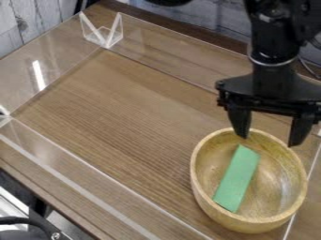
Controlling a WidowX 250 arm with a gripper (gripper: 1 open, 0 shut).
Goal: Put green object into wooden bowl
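The green object (236,178), a flat light-green block, lies inside the wooden bowl (204,187) at the lower right of the table, leaning along the bowl's inner slope. My black gripper (269,131) hangs just above the bowl's far rim, pointing down. Its two fingers stand wide apart with nothing between them, and it is clear of the block.
A low clear plastic wall (51,56) borders the wooden table (113,112) on the left, back and front. A clear bracket (103,31) stands at the back left corner. The table's front edge runs well left of the bowl.
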